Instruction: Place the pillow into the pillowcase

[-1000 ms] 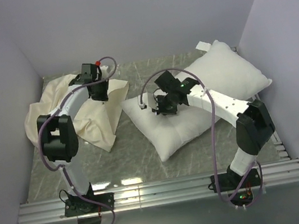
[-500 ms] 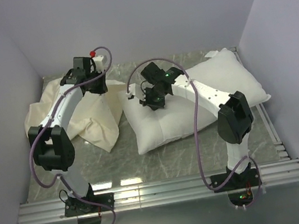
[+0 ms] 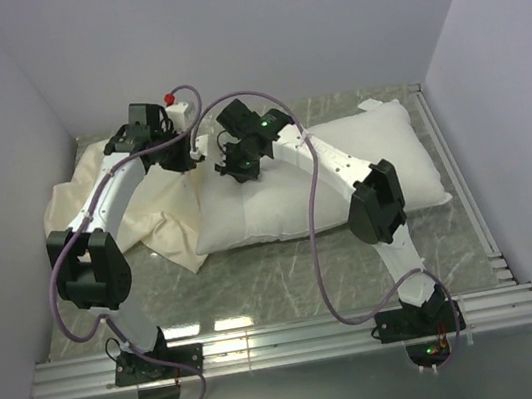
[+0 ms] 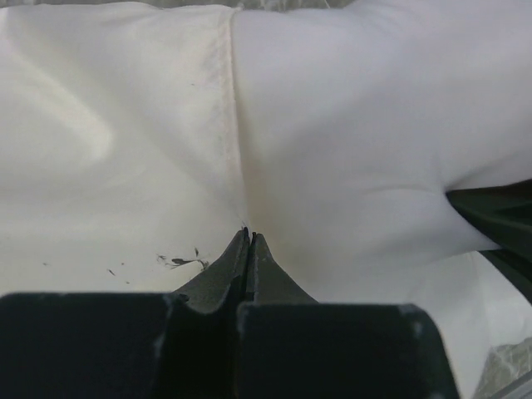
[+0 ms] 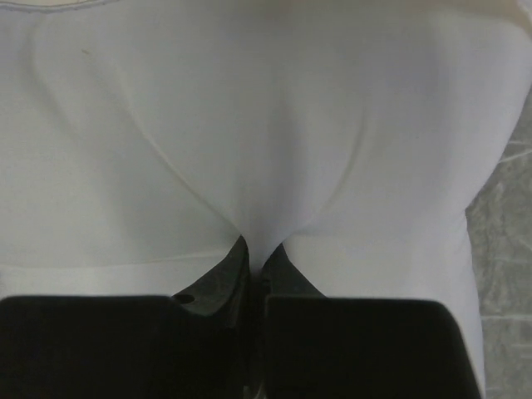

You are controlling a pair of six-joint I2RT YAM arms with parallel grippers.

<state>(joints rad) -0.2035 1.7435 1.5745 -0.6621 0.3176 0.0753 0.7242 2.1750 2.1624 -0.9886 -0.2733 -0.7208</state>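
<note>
Currently, the right end effector (image 5: 258, 249) pinches a fold of the plump bright-white stuffed pillow (image 3: 343, 172); the left end effector (image 4: 248, 237) is clamped on the hem of the limp cream fabric pillowcase (image 3: 94, 201). Both lie abutting on the grey tabletop (image 3: 288, 277); insertion is judged not yet begun.

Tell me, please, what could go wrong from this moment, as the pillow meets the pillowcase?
1. The right jaws pinch only a small fold of the pillow cover, so it may slip free when dragged.
2. The left jaws hold a thin edge of the pillowcase. No open mouth shows, so the pillow may just bunch the cloth.
3. Both wrists sit very close together, so they may collide.
</note>
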